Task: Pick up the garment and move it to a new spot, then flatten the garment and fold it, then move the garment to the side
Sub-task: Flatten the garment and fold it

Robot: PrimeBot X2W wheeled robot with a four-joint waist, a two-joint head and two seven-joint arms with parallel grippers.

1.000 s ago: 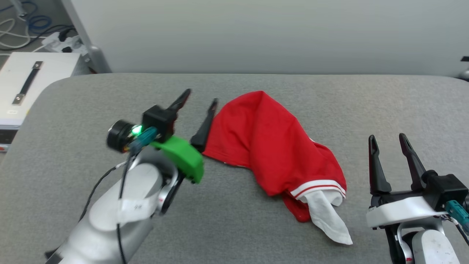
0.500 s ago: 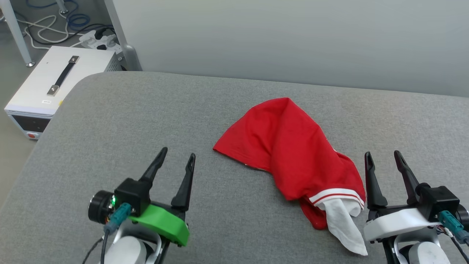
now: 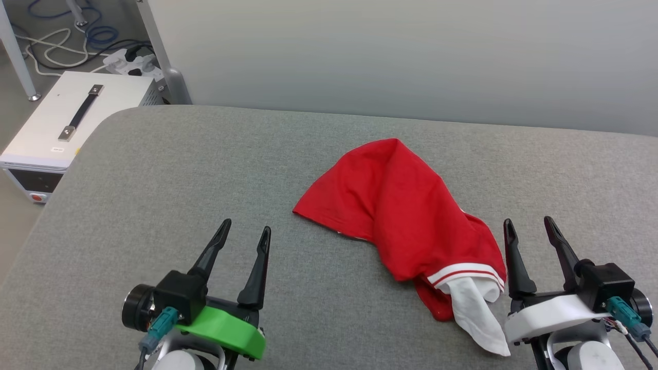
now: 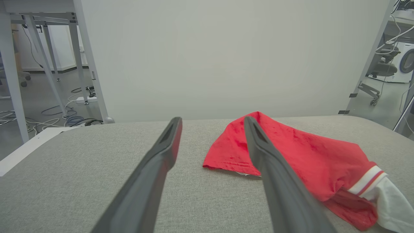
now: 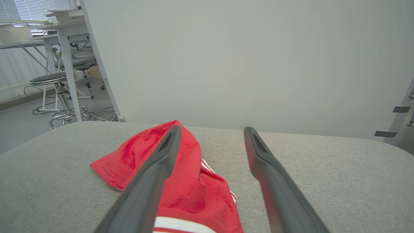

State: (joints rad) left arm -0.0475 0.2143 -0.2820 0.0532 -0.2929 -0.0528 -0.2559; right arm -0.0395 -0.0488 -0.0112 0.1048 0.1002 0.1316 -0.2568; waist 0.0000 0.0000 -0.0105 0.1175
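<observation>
Grey tabletop (image 3: 154, 195) before a pale wall, garment (image 3: 401, 210) crumpled near centre, at 2 o'clock from the left end effector (image 3: 245, 228) and 10 o'clock from the right end effector (image 3: 528, 221), both wide open and empty; pickup seems pending, calling for a reach to its edge.

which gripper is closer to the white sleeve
Right. The right gripper sits close beside the white sleeve, on its right side. The left gripper is far off to the sleeve's left, with bare grey surface between them.
</observation>
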